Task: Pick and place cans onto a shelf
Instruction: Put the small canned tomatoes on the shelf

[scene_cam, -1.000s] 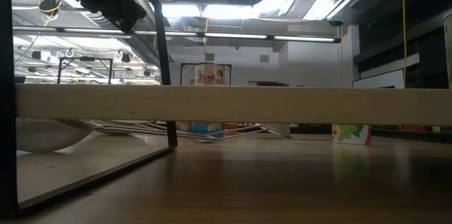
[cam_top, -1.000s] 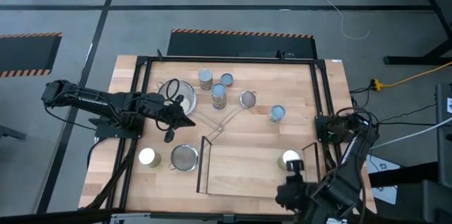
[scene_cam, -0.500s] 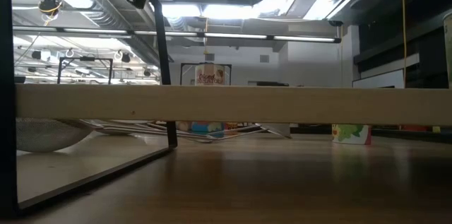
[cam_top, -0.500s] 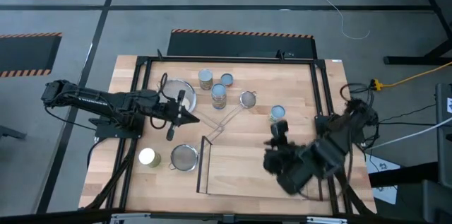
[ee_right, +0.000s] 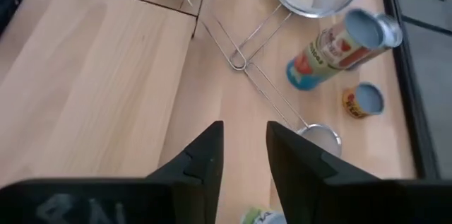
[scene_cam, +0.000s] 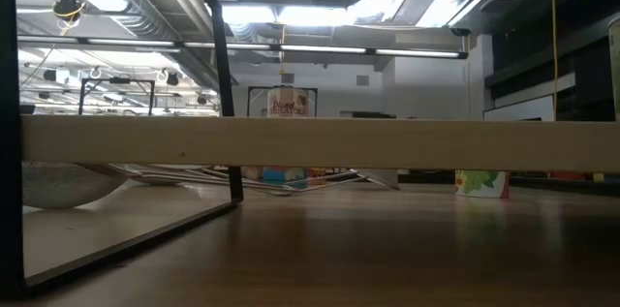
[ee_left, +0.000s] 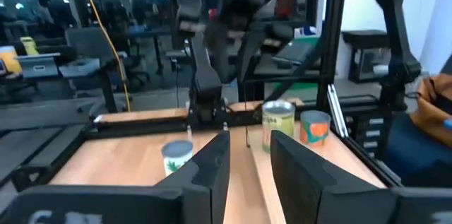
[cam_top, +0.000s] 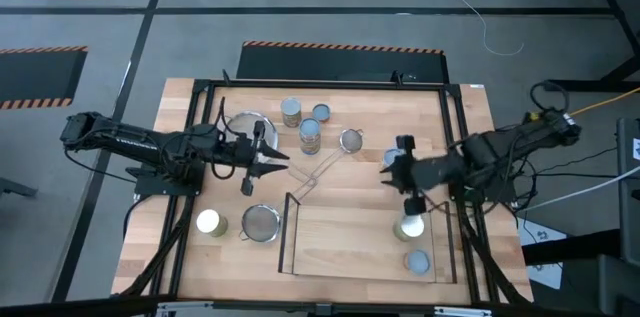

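While both tools (cam_top: 268,164) (cam_top: 393,170) hang parted and empty, can (ee_right: 343,46) labels stay unreadable

Readable text: none; no word, brand or number can be made out.
Can labels (ee_right: 332,47): coloured printing, lettering too blurred to read.
Top can of the stack beyond the shelf board (scene_cam: 320,142): reddish lettering, illegible.

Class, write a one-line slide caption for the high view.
Two cans stand on the shelf while the right gripper hovers above the table beyond it.
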